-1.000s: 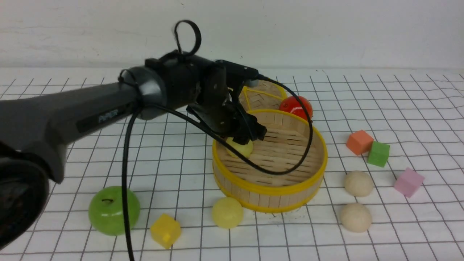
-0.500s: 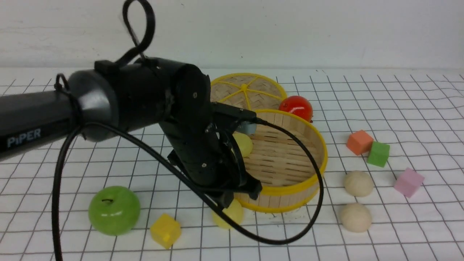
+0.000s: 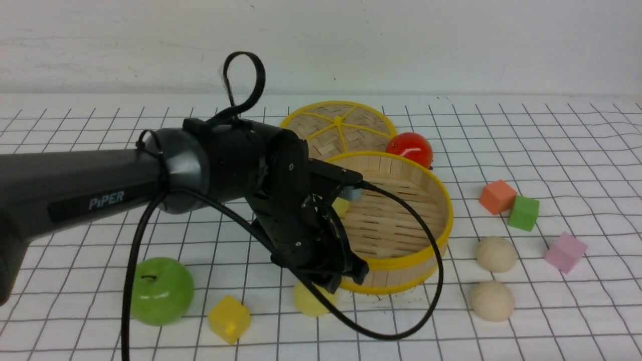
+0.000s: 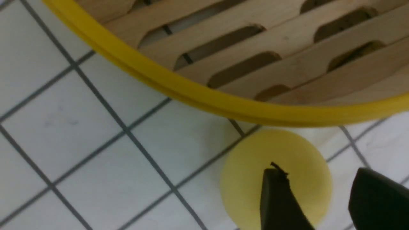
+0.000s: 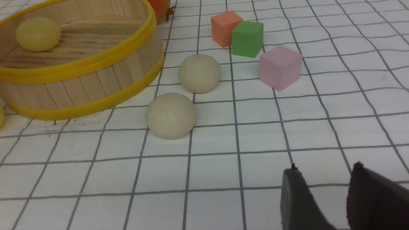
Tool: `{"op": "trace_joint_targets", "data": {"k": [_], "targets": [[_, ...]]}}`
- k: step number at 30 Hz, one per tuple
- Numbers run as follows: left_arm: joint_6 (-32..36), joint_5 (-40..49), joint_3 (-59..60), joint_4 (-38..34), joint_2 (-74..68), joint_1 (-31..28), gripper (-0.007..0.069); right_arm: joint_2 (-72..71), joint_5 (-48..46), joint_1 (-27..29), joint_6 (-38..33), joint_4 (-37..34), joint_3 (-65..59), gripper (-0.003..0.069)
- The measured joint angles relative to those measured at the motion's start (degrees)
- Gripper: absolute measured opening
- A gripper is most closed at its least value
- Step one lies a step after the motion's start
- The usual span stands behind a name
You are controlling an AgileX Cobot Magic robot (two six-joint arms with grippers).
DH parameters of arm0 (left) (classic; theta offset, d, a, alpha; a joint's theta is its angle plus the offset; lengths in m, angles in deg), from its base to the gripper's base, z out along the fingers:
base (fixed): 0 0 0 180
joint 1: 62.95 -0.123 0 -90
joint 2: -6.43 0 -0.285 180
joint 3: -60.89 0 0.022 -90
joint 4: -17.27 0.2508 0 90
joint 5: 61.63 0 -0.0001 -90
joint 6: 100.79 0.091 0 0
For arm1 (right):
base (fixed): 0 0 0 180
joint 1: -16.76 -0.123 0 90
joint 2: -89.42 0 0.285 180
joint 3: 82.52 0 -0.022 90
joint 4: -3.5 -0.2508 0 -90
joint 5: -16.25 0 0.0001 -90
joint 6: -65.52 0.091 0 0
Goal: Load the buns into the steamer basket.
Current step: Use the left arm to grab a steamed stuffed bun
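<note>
The steamer basket (image 3: 401,260) stands mid-table with one pale yellow bun (image 3: 342,206) inside by its left wall, also in the right wrist view (image 5: 38,33). A second yellow bun (image 3: 310,302) lies on the cloth just in front of the basket. My left gripper (image 3: 346,276) is open and empty just above it. In the left wrist view one finger crosses this bun (image 4: 249,172) and the other is off to its side (image 4: 319,171). Two beige buns (image 3: 495,253) (image 3: 492,300) lie right of the basket. My right gripper (image 5: 326,166) is open and empty, near them.
A green apple (image 3: 158,291) and a yellow cube (image 3: 229,318) lie front left. The woven lid (image 3: 338,125) and the red tomato (image 3: 409,148) sit behind the basket. Orange (image 3: 496,196), green (image 3: 523,212) and pink (image 3: 565,251) cubes lie to the right.
My left gripper left one yellow bun in the basket, swung out over the near rim and came down over the second yellow bun in front.
</note>
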Motion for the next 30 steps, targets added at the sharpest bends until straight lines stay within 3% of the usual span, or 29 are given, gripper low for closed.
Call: {"op": "trace_joint_targets", "data": {"k": [6, 23, 30], "targets": [[-0.1, -0.2, 0.0, 3.6, -1.2, 0.0, 0.0277, 0.0, 0.0, 0.0, 0.0, 0.0, 0.0, 0.0239], [-0.1, 4.9, 0.0, 2.1, 2.1, 0.0, 0.0268, 0.0, 0.0, 0.0, 0.0, 0.0, 0.0, 0.0239], [-0.1, 2.7, 0.0, 2.1, -0.5, 0.0, 0.0268, 0.0, 0.0, 0.0, 0.0, 0.0, 0.0, 0.0239]]}}
